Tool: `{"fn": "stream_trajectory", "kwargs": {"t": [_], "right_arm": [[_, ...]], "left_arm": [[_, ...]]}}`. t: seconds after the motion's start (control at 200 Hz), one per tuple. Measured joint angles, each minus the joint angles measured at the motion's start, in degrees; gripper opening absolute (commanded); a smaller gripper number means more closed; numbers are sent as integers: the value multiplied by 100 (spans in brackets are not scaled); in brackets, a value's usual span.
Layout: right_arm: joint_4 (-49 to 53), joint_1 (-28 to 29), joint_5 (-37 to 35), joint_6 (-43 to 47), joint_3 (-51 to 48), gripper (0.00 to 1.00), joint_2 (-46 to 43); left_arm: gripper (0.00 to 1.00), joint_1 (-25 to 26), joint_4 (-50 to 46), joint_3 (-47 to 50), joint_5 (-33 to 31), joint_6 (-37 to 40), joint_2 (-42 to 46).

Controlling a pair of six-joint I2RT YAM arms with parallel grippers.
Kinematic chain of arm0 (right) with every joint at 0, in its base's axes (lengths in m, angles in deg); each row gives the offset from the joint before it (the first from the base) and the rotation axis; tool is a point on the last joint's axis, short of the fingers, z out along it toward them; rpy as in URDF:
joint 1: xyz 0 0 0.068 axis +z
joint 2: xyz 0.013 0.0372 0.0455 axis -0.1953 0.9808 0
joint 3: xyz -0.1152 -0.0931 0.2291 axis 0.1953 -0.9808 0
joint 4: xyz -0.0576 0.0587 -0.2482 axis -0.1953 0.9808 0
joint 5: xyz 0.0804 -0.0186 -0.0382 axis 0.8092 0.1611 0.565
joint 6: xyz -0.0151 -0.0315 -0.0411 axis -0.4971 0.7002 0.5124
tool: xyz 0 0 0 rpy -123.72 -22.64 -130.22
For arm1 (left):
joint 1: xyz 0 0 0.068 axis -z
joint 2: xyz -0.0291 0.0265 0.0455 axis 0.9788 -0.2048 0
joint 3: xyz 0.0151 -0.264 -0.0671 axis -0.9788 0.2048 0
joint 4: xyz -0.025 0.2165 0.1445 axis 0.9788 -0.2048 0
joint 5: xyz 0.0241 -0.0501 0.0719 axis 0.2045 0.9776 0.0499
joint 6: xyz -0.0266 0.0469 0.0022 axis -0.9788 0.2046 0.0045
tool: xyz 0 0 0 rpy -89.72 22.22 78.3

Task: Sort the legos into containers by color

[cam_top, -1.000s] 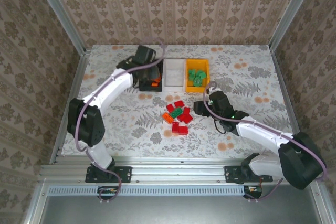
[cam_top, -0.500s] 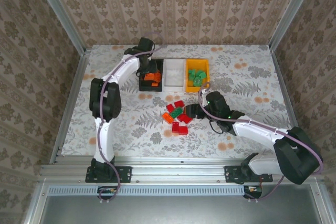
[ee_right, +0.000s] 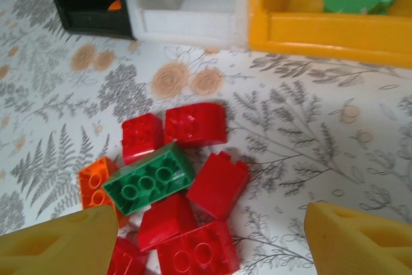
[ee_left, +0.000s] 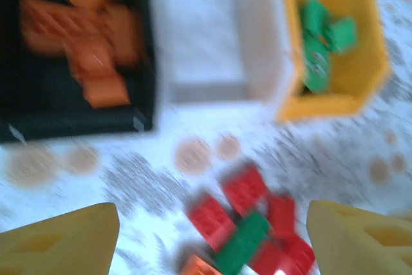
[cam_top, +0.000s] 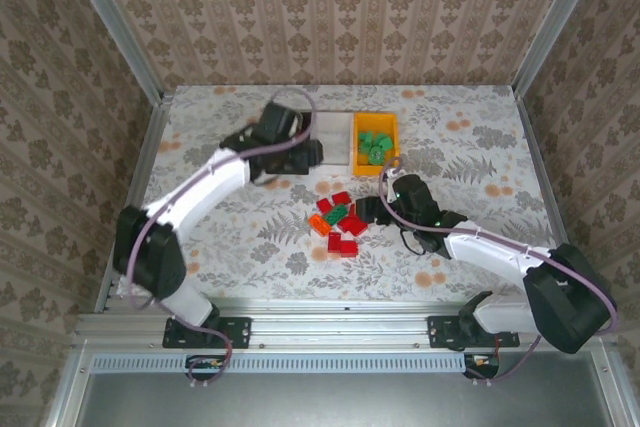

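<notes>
A pile of legos (cam_top: pixel 338 222) lies mid-table: several red bricks (ee_right: pixel 193 123), one green brick (ee_right: pixel 148 181) and one orange brick (ee_right: pixel 96 188). The black bin (ee_left: pixel 38 107) holds orange bricks (ee_left: pixel 90 43). Beside it stands the white bin (cam_top: pixel 333 132), with nothing showing inside, and then the orange-yellow bin (cam_top: pixel 376 169), which holds green bricks (cam_top: pixel 376 145). My left gripper (cam_top: pixel 305 154) hovers open just in front of the black and white bins, nothing in it. My right gripper (cam_top: pixel 368 210) is open at the pile's right edge, its fingers wide on either side.
The three bins sit in a row at the back centre of the floral tablecloth (cam_top: pixel 470 157). Aluminium frame posts and patterned walls close in the table on left, right and back. The left wrist view is motion-blurred.
My left gripper has opened and swung away from over the black bin, toward the near right. My right gripper has edged closer to the pile.
</notes>
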Motion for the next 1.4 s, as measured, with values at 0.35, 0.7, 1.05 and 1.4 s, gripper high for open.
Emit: {"fn": "stream_trajectory", "kwargs": {"t": [0.35,0.7,1.05,1.4], "right_arm": [[120,-525,-922,-442,-520,86,-841],[120,-535,-970,-487,-522,86,-861],[118,-535,-973,-501,-525,85,-861],[118,-535,-970,-503,-529,85,-861]], "left_arm": [[75,1202,1080,2299,-227,-1856,17],[65,1255,1567,2365,-363,-2057,-208],[55,1266,2039,2830,-328,-2079,-262],[53,1200,1598,3381,-612,-2048,476]]}}
